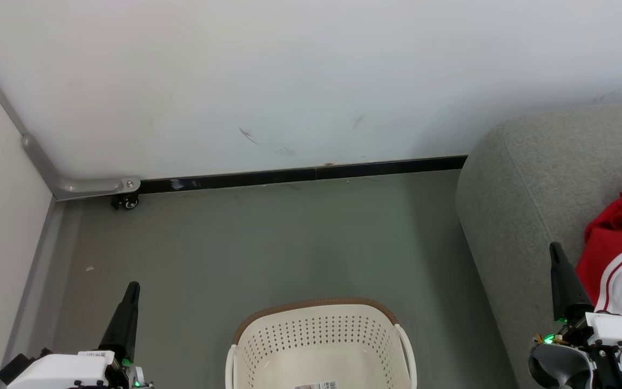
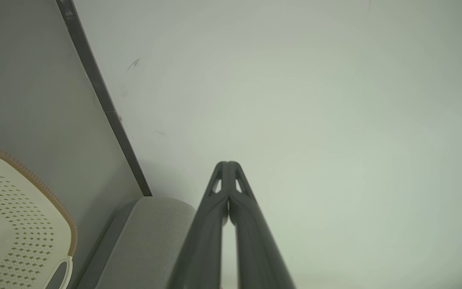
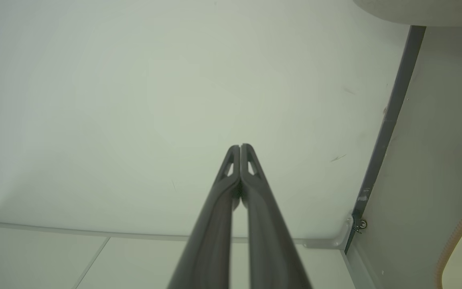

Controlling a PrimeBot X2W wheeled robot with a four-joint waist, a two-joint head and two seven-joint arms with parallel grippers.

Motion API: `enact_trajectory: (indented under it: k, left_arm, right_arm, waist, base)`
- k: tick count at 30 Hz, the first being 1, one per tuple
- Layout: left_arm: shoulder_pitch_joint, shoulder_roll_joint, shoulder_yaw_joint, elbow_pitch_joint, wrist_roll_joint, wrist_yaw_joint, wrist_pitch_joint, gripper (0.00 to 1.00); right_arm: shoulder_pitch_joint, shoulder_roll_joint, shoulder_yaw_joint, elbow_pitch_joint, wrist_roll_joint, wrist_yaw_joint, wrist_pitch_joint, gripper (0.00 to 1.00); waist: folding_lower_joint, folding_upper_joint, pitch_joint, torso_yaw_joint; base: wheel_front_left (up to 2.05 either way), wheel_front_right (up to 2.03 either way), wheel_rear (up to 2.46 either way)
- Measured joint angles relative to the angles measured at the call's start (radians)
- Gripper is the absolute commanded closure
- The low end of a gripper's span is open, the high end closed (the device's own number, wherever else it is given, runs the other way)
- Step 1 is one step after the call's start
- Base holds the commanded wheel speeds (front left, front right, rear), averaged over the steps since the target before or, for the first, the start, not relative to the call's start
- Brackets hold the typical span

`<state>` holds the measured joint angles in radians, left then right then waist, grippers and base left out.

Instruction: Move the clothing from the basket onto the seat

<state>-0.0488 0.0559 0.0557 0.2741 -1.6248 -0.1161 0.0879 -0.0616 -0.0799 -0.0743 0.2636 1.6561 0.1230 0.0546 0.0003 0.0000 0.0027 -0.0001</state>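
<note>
The fingers (image 2: pixel 209 224) of the left gripper (image 1: pixel 133 286) are pressed tight together with nothing between them, and it hangs over the grey floor (image 1: pixel 268 243) to the left of the basket (image 1: pixel 316 304). The right gripper (image 1: pixel 555 247) is pinched closed the same way, empty, poised over the front part of the seat (image 1: pixel 527 205), just beside the clothing (image 1: pixel 621 243). That red clothing with white stripes lies bunched on the grey seat at the far right. The cream basket stands on the floor between the two arms, apart from the seat, its pale bottom and a sticker (image 1: pixel 316 386) showing. A white wall (image 1: pixel 289 70) with a black skirting (image 1: pixel 300 174) runs behind.
</note>
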Motion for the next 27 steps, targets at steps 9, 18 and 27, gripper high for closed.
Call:
enact_trajectory:
  k: [9, 18, 27]
  left_arm:
    - [-0.003, 0.0, 0.001, 0.002, 0.0, 0.0, 0.0, 1.0]
    - [-0.009, -0.001, 0.001, 0.004, 0.0, 0.0, 0.0, 1.0]
    - [-0.009, -0.001, 0.002, 0.004, 0.0, 0.0, 0.0, 1.0]
  right_arm:
    - [0.0, 0.0, -0.002, 0.0, 0.0, 0.0, 0.003, 1.0]
    - [0.0, 0.0, -0.003, 0.001, 0.0, 0.0, 0.003, 1.0]
    - [0.0, 0.0, -0.003, 0.001, 0.0, 0.0, 0.007, 1.0]
  waist:
    - [-0.0001, 0.0, 0.0, 0.0]
    - [-0.0001, 0.0, 0.0, 0.0]
    - [-0.0001, 0.0, 0.0, 0.0]
  base:
    - [0.0, 0.0, 0.0]
    - [0.0, 0.0, 0.0]
    - [0.0, 0.0, 0.0]
